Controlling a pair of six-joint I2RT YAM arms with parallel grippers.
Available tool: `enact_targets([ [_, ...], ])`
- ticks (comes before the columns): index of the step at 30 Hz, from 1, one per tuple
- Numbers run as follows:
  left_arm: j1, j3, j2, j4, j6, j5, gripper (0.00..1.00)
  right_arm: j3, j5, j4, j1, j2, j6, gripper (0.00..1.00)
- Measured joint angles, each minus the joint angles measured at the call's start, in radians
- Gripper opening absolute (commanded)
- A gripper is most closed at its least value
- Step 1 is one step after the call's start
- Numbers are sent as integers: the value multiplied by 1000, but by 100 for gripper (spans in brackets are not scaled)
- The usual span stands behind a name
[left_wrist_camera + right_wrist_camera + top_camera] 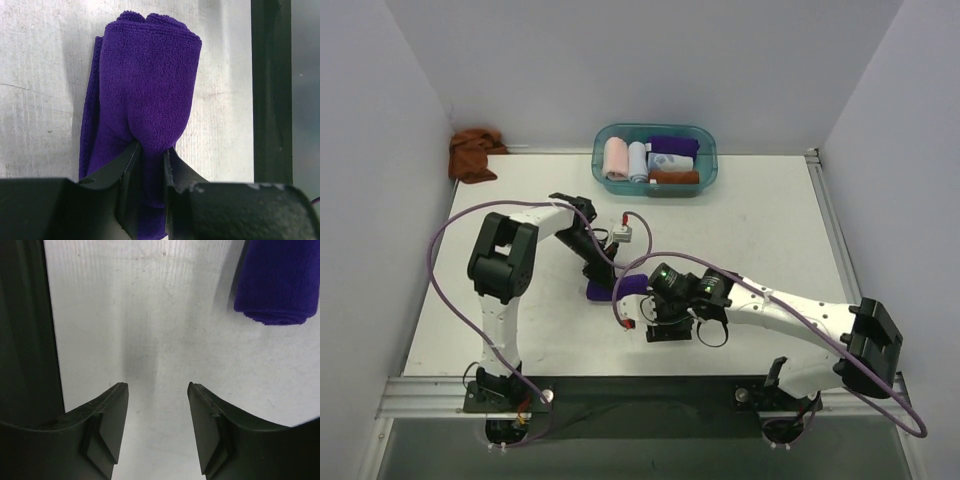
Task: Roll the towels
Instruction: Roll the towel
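The deep purple towel point(620, 288) lies rolled on the white table point(760, 230), just left of centre. My left gripper point(601, 277) is shut on its near end. In the left wrist view the roll point(147, 75) stretches away from the fingertips point(131, 156), pinched between them, with a loose layer at its left side. My right gripper point(656, 328) is open and empty, low over bare table beside the roll. Its wrist view shows one end of the purple towel point(280, 285) at the upper right. The rust-brown towel point(473, 153) lies crumpled in the back left corner.
A teal bin point(706, 172) at the back centre holds several rolled cloths: pink, pale blue, white patterned, purple and rust. White walls close in the left, back and right. The dark front table edge point(25, 330) runs close to my right gripper.
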Motion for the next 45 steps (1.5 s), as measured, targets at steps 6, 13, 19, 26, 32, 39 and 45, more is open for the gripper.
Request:
enact_targets([
  [6,0,45,38,-50,-2,3,0,103,97,51,74,101,-65,65],
  [13,6,144,134,-185,8,29,0,164,170,230,88,289,-119,71],
  [19,7,197,204,-291,29,58,0,164,193,320,85,358,-156,72],
  [26,7,199,235,-354,54,77,0,146,201,417,74,391,-192,72],
  [32,7,217,262,-390,70,88,0,55,195,515,58,397,-232,71],
  [39,8,229,275,-406,79,90,3,-19,203,649,53,397,-275,49],
  [45,23,224,278,-410,81,104,27,-24,171,687,20,397,-268,3],
])
